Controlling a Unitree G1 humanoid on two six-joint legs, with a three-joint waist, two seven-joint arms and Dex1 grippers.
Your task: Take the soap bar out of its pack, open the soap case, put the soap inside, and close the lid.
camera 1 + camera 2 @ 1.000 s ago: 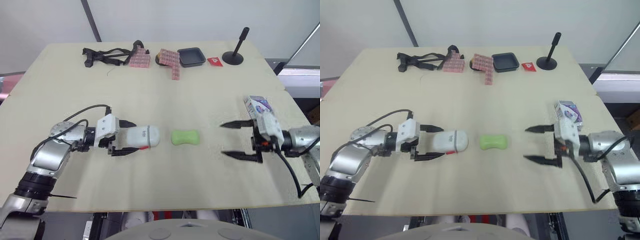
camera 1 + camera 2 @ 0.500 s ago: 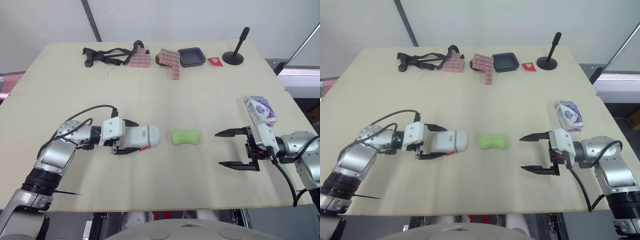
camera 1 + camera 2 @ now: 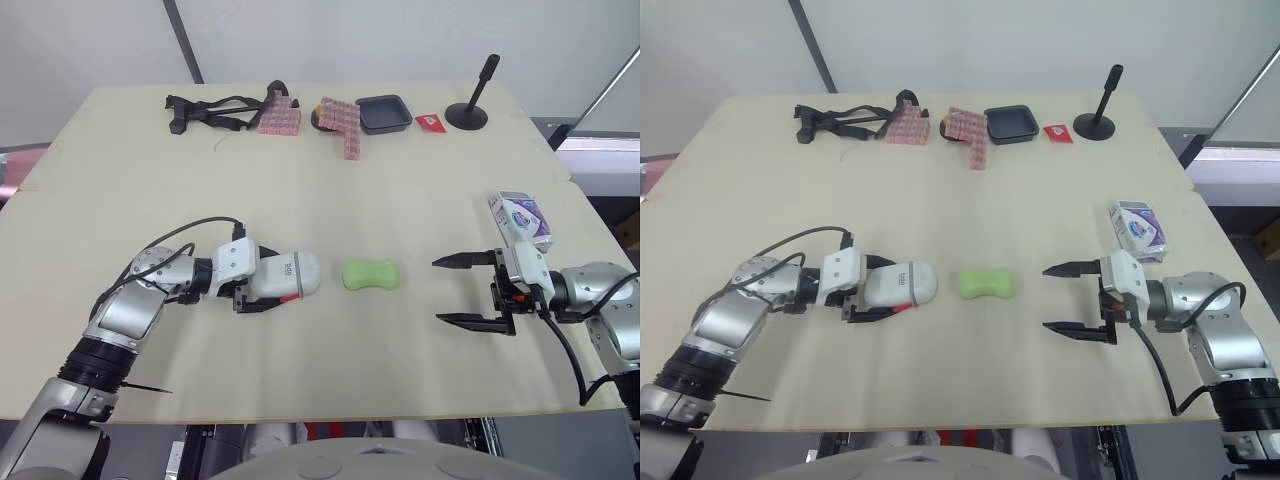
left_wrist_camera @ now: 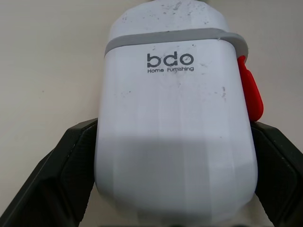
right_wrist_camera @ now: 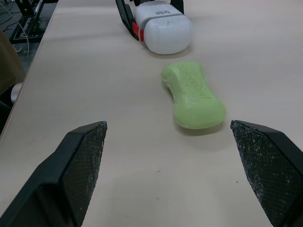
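Left gripper (image 3: 264, 277): one. I see its two black fingers closed against the two long sides of the soap case, and nothing else in its hold.
Soap case (image 3: 290, 273): one, white, lying on its side on the table (image 3: 330, 190) in front of my left arm. The rounded lid end points toward the soap bar. In the left wrist view the lid sits down on the body along a grey seam.
Red latch (image 4: 250, 92): one, on the side of the case, just beside one finger.
Soap bar (image 3: 371, 274): one, green, bare, lying flat on the table. It is just beside the lid end of the case and not touching it. It lies between the two grippers, nearer the right one.
Right gripper (image 3: 440, 291): one. Its fingers are spread wide with nothing between them. It points toward the soap bar and stands apart from it.
Soap pack (image 3: 520, 217): one, a white and purple box on the table beside my right arm.
Far edge of table, counted: one black strap bundle (image 3: 215, 108), two pink block pieces (image 3: 279, 119), one black tray (image 3: 383, 113), one small red packet (image 3: 430, 122), one black stand (image 3: 470, 108). All are well apart from both grippers.
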